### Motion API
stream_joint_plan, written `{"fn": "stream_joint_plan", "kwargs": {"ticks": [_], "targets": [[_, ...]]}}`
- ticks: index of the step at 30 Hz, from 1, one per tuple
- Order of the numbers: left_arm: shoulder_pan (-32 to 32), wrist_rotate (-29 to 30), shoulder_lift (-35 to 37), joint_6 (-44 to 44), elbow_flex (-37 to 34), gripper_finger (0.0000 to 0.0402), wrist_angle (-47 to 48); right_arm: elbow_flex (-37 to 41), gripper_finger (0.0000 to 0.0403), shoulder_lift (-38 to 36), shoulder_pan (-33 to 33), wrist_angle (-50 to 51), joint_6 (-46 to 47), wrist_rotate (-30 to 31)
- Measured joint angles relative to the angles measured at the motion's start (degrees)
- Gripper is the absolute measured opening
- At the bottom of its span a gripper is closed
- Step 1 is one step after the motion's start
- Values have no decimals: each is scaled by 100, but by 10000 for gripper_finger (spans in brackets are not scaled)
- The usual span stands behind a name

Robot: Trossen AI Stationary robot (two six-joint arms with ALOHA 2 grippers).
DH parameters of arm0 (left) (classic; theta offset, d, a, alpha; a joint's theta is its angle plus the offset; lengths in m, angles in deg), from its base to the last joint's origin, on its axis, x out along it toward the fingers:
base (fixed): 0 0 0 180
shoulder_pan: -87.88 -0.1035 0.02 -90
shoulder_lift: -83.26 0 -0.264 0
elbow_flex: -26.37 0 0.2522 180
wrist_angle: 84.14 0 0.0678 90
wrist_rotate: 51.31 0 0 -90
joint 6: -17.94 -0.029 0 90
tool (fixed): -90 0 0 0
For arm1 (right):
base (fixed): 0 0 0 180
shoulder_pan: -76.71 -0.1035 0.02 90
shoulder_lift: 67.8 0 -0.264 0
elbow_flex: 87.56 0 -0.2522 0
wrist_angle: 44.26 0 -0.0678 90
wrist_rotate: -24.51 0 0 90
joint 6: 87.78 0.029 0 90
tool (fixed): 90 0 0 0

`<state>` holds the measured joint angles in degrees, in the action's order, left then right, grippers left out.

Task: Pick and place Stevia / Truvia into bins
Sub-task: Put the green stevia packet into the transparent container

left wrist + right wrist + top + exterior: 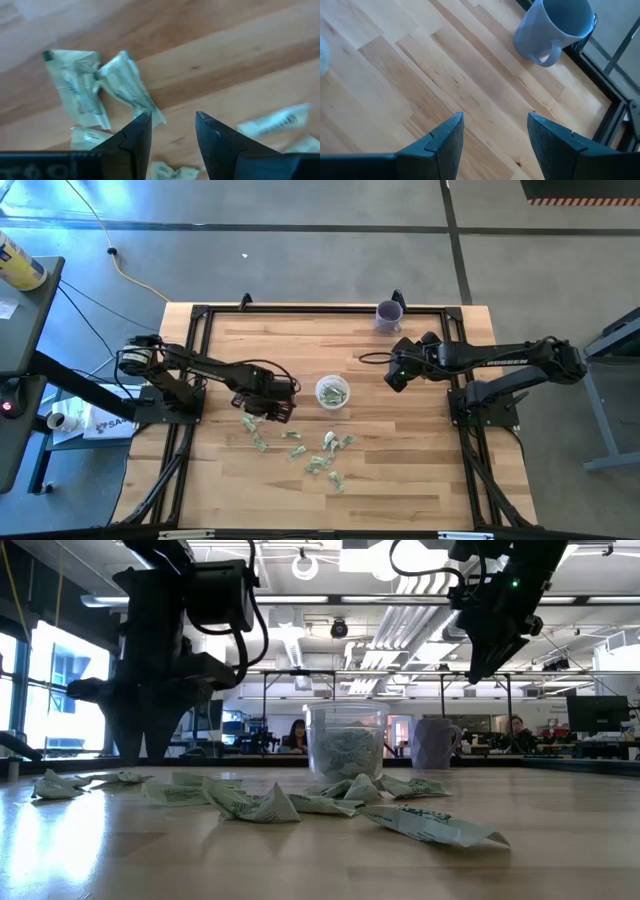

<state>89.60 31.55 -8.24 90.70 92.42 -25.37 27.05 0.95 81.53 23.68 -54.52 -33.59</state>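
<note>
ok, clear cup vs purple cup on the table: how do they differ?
The clear cup is see-through and holds packets; the purple cup is opaque, contents not visible. The clear cup sits mid-table beside the loose packets, while the purple cup stands at the far edge. The purple cup has a handle; the clear cup shows none. Both stand upright, and neither gripper touches them.

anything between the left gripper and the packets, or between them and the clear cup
Nothing visible. The left gripper hangs open right over the packets, a packet and bare wood showing between its fingers. The clear cup stands just beyond them with open table between.
</note>
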Motion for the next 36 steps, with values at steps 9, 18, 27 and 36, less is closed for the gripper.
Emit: {"fn": "stream_joint_plan", "kwargs": {"ticks": [9,18,27,36], "targets": [[-7,348,-26,426,-2,184,142,0,209,0,4,0,-115,11],[-7,368,-48,664,-267,184,85,0,209,0,5,-3,-126,261],[-22,151,-22,596,-641,183,-330,0,209,0,307,-26,-336,251],[-24,103,-36,230,-607,87,-265,2,209,0,701,-133,-815,219]]}}
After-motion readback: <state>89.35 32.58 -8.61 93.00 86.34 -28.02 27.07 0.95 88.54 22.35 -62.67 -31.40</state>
